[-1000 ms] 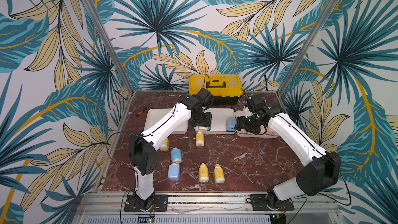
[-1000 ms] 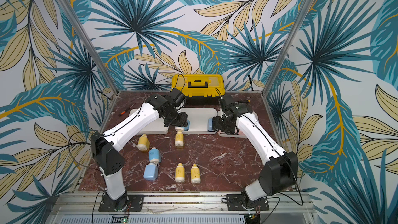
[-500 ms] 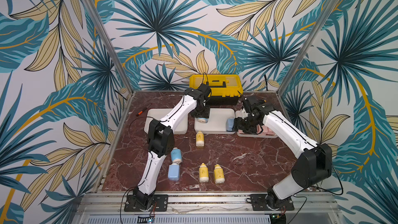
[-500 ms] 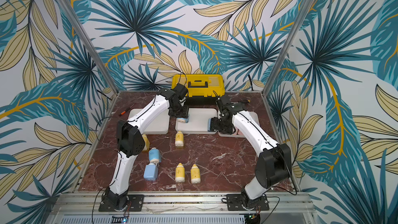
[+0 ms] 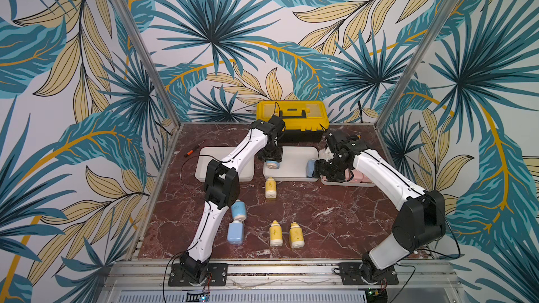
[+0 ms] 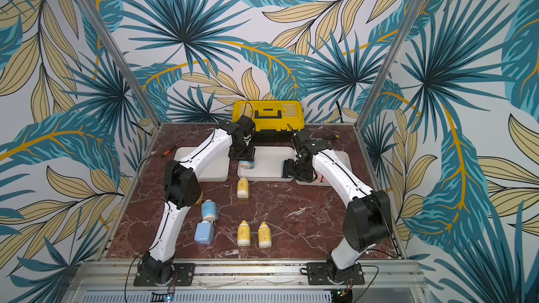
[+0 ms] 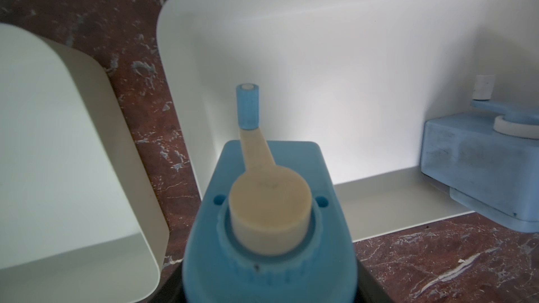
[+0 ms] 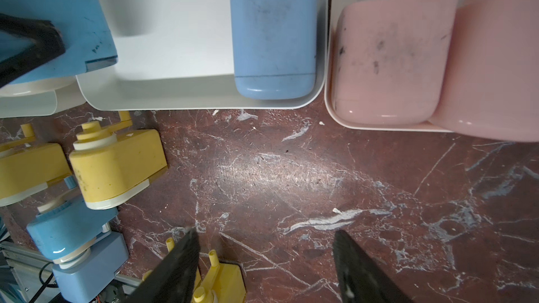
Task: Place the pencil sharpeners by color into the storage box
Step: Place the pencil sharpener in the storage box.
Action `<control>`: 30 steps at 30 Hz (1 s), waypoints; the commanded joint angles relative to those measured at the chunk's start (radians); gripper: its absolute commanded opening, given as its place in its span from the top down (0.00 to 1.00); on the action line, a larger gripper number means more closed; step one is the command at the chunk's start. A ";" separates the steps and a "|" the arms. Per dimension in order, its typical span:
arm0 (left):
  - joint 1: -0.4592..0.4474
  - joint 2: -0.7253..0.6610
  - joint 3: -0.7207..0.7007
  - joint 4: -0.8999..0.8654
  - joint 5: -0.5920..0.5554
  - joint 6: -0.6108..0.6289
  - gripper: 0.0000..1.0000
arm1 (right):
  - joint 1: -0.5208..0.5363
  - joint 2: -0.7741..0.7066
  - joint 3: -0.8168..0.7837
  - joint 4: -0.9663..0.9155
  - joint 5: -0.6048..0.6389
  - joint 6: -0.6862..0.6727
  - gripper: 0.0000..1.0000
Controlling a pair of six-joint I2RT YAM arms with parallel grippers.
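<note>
Presently, pinks (image 8: 390,59) trayed, one blue (image 8: 274,39) in middle tray (image 5: 294,153), second blue (image 7: 271,214) clasped by left claw (image 5: 271,160), right claw (image 8: 265,233) spread empty; yellows (image 5: 270,188) and two blues (image 5: 239,211) outstanding.

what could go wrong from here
1. The left gripper has the held blue sharpener over the middle tray at its near-left corner; released there, it may catch the rim and tip out.
2. The open right gripper hovers close to the stored blue sharpener and might nudge it.
</note>
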 commanded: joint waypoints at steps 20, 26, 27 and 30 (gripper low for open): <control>0.006 0.002 -0.058 -0.021 -0.035 -0.037 0.66 | -0.003 0.001 -0.056 0.035 -0.024 0.009 0.26; 0.005 0.018 -0.053 -0.021 -0.035 -0.047 0.65 | -0.003 0.002 -0.057 0.035 -0.017 0.008 0.26; 0.006 0.021 -0.051 -0.021 -0.034 -0.048 0.64 | -0.004 0.002 -0.057 0.036 -0.017 0.007 0.26; 0.009 0.030 -0.048 -0.021 -0.030 -0.050 0.64 | -0.003 0.004 -0.057 0.035 -0.019 0.008 0.26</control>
